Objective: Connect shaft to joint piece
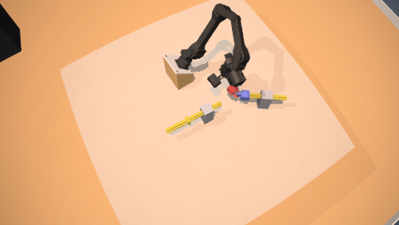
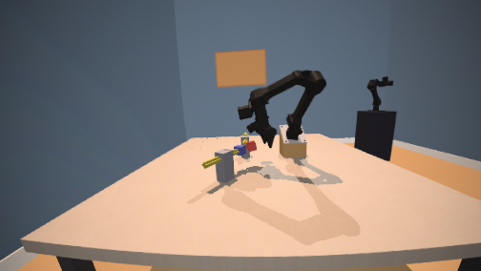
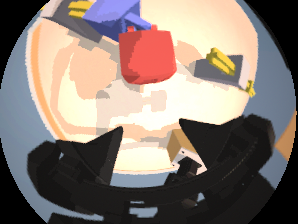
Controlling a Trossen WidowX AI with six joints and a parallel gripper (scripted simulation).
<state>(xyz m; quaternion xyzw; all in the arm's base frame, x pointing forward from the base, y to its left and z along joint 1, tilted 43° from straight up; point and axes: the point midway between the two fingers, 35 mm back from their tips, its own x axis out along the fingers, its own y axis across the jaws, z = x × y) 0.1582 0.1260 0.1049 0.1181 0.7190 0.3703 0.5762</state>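
Observation:
The red joint piece [image 1: 232, 89] [image 2: 251, 146] [image 3: 147, 55] hangs by its hinges on the blue end part [image 1: 245, 95] [image 2: 240, 150] [image 3: 112, 17] of the first yellow shaft [image 1: 281, 97] [image 2: 210, 163], which its grey block [image 1: 265, 102] [image 2: 224, 167] holds. The red piece is angled away from the second yellow shaft [image 1: 174, 128] [image 3: 220, 61]; its opening cannot be made out. The second shaft passes through its own grey block [image 1: 207, 113] [image 3: 212, 74], its near end apart from the red piece. My gripper [image 2: 270, 145] [image 3: 150, 124] is open and empty, above the red piece and on its robot-base side, not touching it.
The arm's base stands on a wooden block [image 1: 180, 81] [image 2: 292, 150] behind the gripper. A small collar [image 1: 188, 120] sits on the second shaft, on the far side of its block from the red piece. Both grey blocks stand upright near the joint.

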